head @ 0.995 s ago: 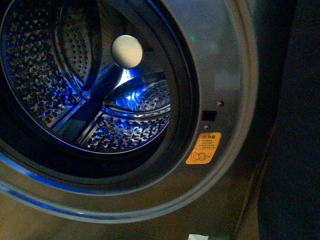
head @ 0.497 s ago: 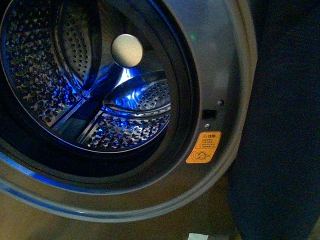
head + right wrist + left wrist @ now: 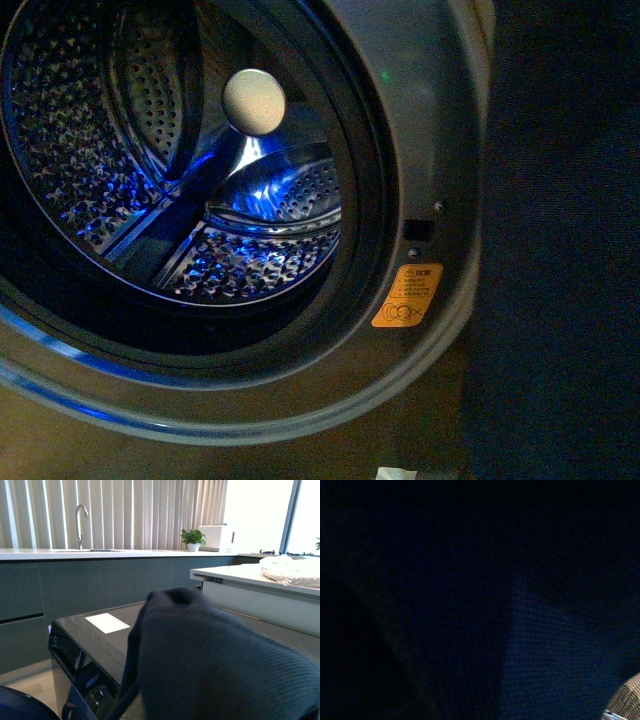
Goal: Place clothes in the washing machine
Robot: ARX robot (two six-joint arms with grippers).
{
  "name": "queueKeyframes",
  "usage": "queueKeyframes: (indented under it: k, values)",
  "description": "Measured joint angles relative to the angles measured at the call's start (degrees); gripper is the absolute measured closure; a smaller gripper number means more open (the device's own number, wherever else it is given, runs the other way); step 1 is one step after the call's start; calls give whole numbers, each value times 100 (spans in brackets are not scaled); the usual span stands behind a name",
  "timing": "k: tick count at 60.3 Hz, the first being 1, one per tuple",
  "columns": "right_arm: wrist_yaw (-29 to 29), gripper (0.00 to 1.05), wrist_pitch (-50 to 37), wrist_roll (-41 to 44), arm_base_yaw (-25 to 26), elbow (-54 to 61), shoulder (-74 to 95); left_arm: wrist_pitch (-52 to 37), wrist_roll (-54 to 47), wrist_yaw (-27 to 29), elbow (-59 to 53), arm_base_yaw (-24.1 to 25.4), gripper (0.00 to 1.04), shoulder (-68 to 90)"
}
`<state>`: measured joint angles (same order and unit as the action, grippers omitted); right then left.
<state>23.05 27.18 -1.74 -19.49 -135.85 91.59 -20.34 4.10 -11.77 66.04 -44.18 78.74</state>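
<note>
The task is not yet done. In the front view the washing machine (image 3: 440, 120) fills the left and centre of the frame with its round port open. Its perforated drum (image 3: 90, 150), lit blue, holds nothing that can be seen; only the cream knob (image 3: 254, 101) shows against the back wall. The clothes (image 3: 560, 250) hang as a dark band down the right edge of that frame. They lie outside the port rim, to the right of the orange sticker (image 3: 407, 296). What seems left is to carry the garment across to the opening, push it into the drum and let go.

The garment is dark navy, close to black, plain, with a fine knit grain. In the right wrist view it bulges as a soft rounded heap (image 3: 225, 665) over the lower right of the frame. Behind it, along the upper left, are a pale worktop (image 3: 100, 554) and a tap (image 3: 80, 520).

The left wrist view is dark. Neither the left pincer nor the right pincer shows in any view, so it cannot be told whether they are apart, together or clamped on the fabric.
</note>
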Motion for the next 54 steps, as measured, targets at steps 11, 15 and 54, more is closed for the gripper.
queueKeyframes:
  k: [11, 15, 54]
  values:
    - [0, 55, -2, 0, 0, 0, -7, -74, 208, -70, -396, 595, 100, -339]
    - [2, 46, -2, 0, 0, 0, -11, -101, 262, -129, -503, 822, 100, -420]
    - [0, 7, -2, 0, 0, -2, -15, -144, 640, -798, -1322, 3053, 100, -1414]
